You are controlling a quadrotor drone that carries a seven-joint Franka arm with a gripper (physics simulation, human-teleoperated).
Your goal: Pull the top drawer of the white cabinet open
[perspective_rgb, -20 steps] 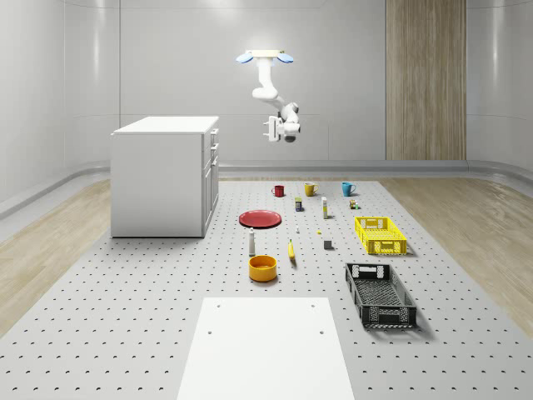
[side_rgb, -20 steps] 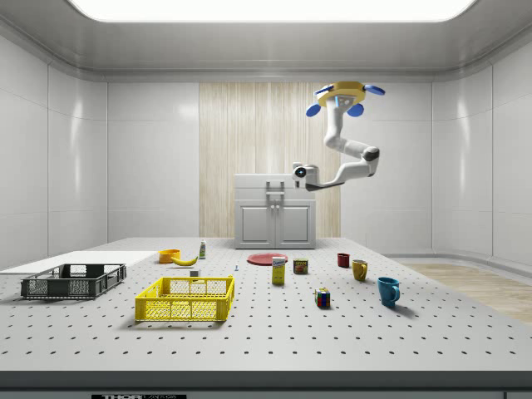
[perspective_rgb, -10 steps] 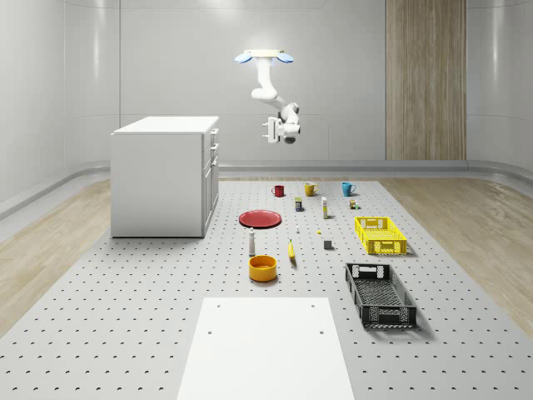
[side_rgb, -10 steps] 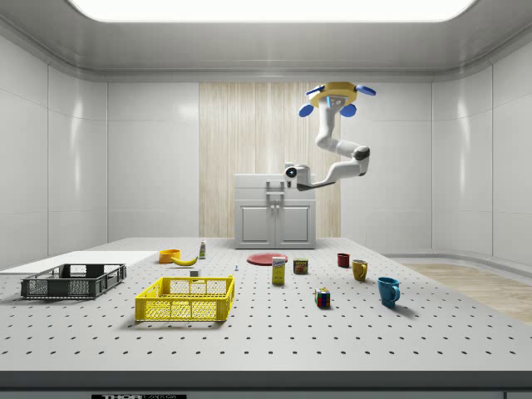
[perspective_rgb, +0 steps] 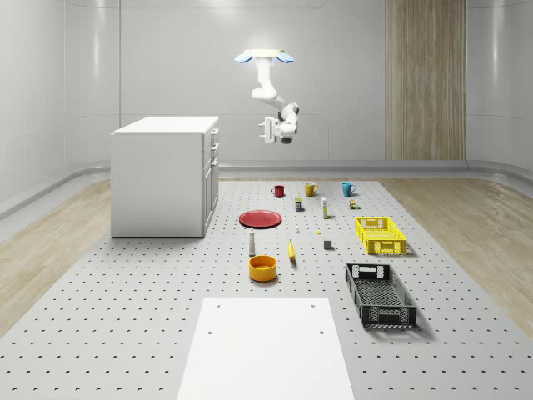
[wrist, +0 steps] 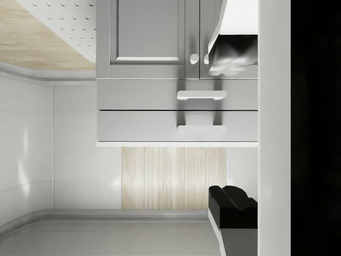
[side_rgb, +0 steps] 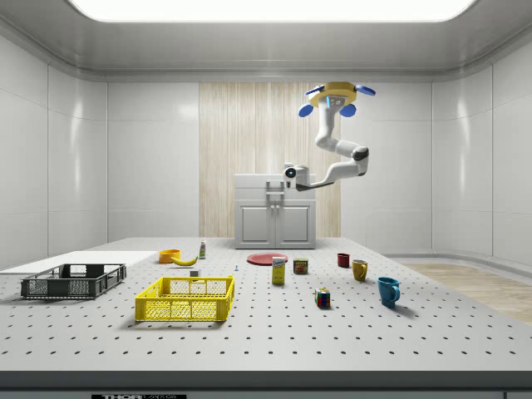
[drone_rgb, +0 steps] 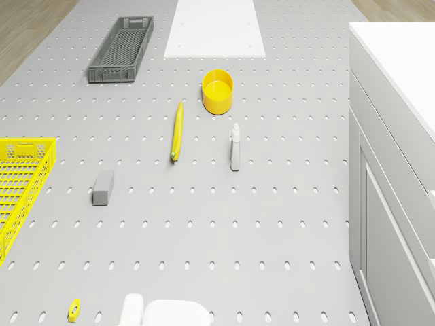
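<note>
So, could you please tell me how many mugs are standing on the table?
3, in a row at the table's far end in the whole-scene view: a red mug nearest the white cabinet, a yellow mug in the middle, and a blue mug farthest from it.

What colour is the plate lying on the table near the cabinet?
Red; the plate shows best in the whole-scene view.

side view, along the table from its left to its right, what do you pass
black crate → orange bowl → yellow crate → red plate → red mug → yellow mug → blue mug
</note>
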